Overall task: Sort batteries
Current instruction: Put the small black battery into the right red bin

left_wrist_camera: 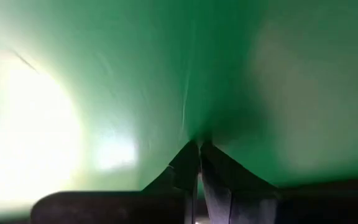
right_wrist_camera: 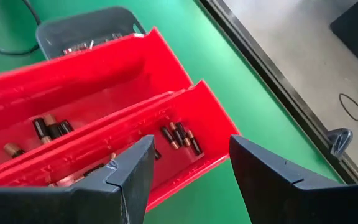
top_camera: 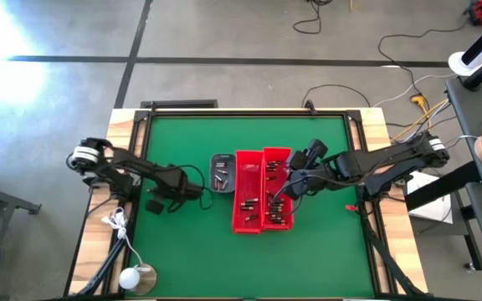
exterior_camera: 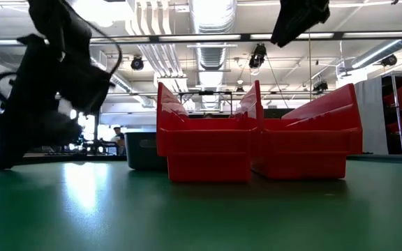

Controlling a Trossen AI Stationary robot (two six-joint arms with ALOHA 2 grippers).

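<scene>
The right gripper (right_wrist_camera: 188, 180) hangs above the right bin (top_camera: 277, 188), fingers spread with nothing between them. Straight below and ahead of it lie the batteries (right_wrist_camera: 179, 135) — a small cluster on the bin floor near its end, side by side, long axes running roughly across the bin's width. More batteries (right_wrist_camera: 48, 127) lie in the left bin (top_camera: 247, 191), beyond the shared wall, and a few small pieces show in the grey tray (top_camera: 221, 171) that touches that bin's outer side, toward the table's far edge. So the work lies under the right arm; my reading is that a pick from here would mean dropping between the red walls with the fingers set across a battery's long axis, and the packed cluster leaves little room for that. The left gripper (top_camera: 159, 190) sits low over bare green mat left of the tray, fingers (left_wrist_camera: 191, 163) pressed together on nothing. It is near the tray but well apart from the bins' batteries — the farther arm for those.
</scene>
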